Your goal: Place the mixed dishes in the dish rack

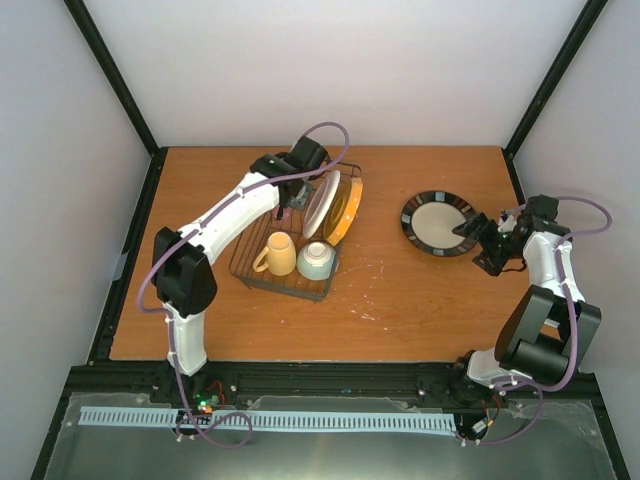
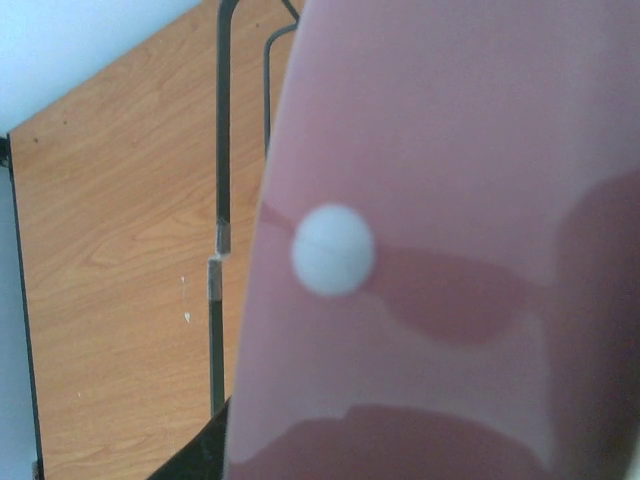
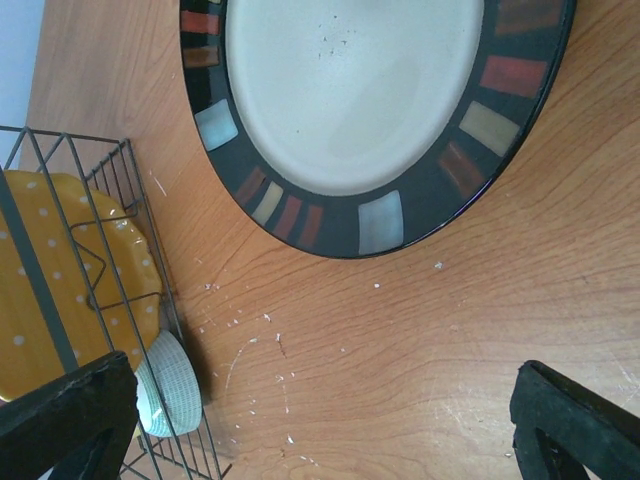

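The wire dish rack [image 1: 258, 273] holds a yellow mug [image 1: 278, 254], a mint-green bowl [image 1: 316, 260] and an orange white-dotted plate [image 1: 348, 208] on edge. A pink plate [image 1: 321, 203] stands on edge beside the orange one, and my left gripper [image 1: 298, 203] is shut on its rim. This pink plate [image 2: 450, 250] covers the right two thirds of the left wrist view and hides all but one dark fingertip. The dark-rimmed, beige-centred plate [image 1: 438, 222] lies flat on the table. My right gripper [image 1: 472, 232] is open at its right edge, with bare wood between the fingers [image 3: 70, 410] just below the plate [image 3: 350, 100].
The right wrist view shows the rack's corner [image 3: 100, 200] with the orange plate [image 3: 40, 300] and the bowl [image 3: 170, 390] behind the wires. White crumbs [image 3: 270, 345] dot the wooden table [image 1: 400, 300]. Black frame posts stand at the table's back corners.
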